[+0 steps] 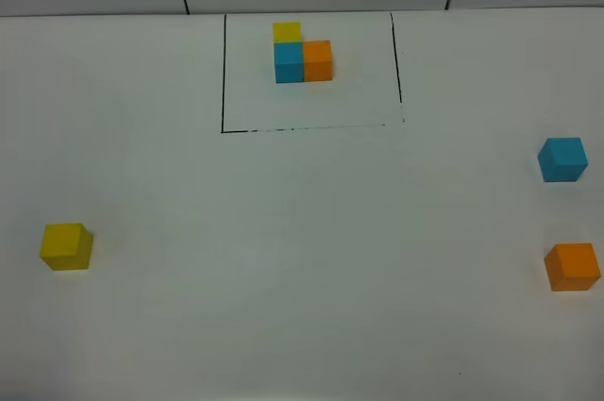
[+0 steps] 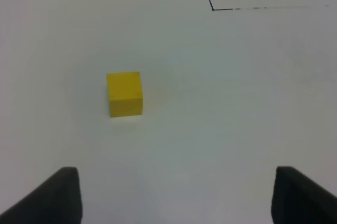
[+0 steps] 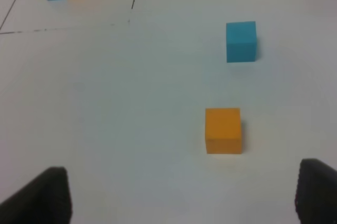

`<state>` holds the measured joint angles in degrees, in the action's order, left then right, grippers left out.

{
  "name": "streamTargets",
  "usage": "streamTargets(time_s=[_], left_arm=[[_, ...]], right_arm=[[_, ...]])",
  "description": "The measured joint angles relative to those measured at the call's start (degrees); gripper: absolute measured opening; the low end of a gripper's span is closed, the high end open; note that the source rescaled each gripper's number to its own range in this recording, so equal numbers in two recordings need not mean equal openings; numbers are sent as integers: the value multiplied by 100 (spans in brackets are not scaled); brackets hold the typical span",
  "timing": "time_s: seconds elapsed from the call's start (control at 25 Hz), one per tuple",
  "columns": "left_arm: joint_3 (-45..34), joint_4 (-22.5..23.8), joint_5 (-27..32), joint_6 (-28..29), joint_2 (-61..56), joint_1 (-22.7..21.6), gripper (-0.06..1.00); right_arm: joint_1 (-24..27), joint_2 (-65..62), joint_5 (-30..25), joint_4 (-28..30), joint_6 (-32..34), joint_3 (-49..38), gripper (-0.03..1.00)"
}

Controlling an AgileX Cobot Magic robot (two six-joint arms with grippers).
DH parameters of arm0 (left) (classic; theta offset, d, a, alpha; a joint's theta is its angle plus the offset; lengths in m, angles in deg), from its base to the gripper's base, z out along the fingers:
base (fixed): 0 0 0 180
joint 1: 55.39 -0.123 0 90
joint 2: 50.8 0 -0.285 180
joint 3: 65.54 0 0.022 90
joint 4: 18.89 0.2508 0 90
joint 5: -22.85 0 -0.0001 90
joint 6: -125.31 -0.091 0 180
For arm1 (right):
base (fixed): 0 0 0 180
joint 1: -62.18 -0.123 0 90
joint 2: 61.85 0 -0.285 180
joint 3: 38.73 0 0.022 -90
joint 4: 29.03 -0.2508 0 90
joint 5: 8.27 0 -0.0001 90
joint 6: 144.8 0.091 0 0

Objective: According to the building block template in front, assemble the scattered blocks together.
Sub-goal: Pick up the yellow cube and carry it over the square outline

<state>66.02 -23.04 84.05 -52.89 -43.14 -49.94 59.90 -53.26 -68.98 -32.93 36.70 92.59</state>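
Yellow marks the lone piece on the left of the white table (image 1: pixel 302 325): the yellow cube (image 1: pixel 66 246) sits by itself, well apart from everything else. On the far right the blue cube (image 1: pixel 562 158) and the orange cube (image 1: pixel 572 266) stand near each other but not touching, the blue one nearer the back. At the back middle, inside the black outline (image 1: pixel 224 71), the template (image 1: pixel 302 54) shows the goal: an L of three joined cubes, with yellow behind blue and orange touching blue on its right. None of the loose cubes touches another, so I judge that nothing of the assembly is done; all three have yet to be brought together and set in that L. The left gripper (image 2: pixel 176 195) hangs above the table with its jaws wide and nothing between them, the yellow cube ahead of it and a little to one side. The right gripper (image 3: pixel 181 195) is likewise spread wide and empty, with the orange cube just ahead of it and the blue cube beyond. Neither arm shows in the high view
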Motion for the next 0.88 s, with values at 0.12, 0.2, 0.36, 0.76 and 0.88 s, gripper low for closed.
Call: streamTargets(time_s=[0.12,0.2,0.36,0.76,0.88], left_arm=[[0,0,0,0,0,0,57],[0,5,0,0,0,0,57],[14,198,-51,12,29,0,69],[382,564,-793,104,1987,0,100],[627,564,-824,231,3097,0,100]], right_arm=[[0,0,0,0,0,0,74],[0,0,0,0,0,0,74],[0,0,0,0,0,0,74],[0,0,0,-5,0,0,74],[0,0,0,-5,0,0,74]])
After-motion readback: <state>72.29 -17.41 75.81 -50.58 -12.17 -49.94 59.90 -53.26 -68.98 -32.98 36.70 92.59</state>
